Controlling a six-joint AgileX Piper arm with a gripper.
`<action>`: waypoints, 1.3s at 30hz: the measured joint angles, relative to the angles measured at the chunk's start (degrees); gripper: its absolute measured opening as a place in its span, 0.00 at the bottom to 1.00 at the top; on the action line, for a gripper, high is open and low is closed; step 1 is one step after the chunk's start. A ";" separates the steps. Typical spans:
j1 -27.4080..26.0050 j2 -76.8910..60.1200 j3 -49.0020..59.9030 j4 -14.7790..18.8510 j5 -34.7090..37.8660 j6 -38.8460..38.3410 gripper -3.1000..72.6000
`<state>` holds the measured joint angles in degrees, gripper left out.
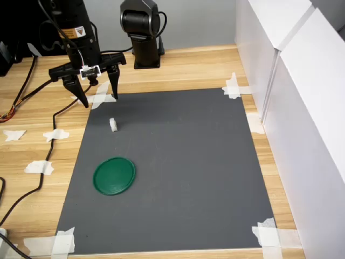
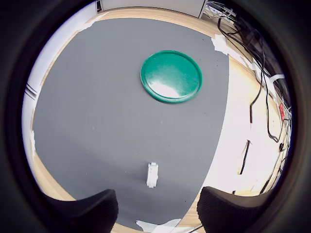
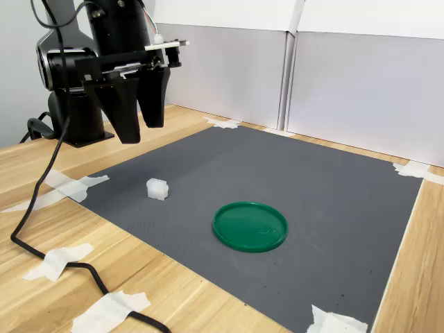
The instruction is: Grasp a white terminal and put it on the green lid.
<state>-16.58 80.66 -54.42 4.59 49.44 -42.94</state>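
Claw (image 1: 98, 89) agape above blocky white terminal (image 1: 113, 124); glossy round green lid (image 1: 114, 176)

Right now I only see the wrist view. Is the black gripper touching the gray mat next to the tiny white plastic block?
Observer: No. In the second exterior view the black gripper hangs open in the air above the gray mat, higher than the tiny white plastic block.
Operator: Is anything tall nearby that I could bump?
Observer: In the first exterior view, white panel walls stand along the mat's right edge, across the mat from the flat round green plastic lid.
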 joint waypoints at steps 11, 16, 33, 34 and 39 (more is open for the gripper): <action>0.07 5.63 0.00 0.98 -2.72 1.65 0.94; 0.07 5.99 0.00 2.15 -4.08 1.41 0.94; 3.51 7.15 1.89 -1.23 -7.19 6.02 0.94; 3.51 7.82 1.89 -1.59 -7.24 6.46 0.94; 3.51 9.93 1.89 -2.47 -8.16 7.50 0.94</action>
<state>-13.07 90.59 -52.54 2.12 41.28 -35.44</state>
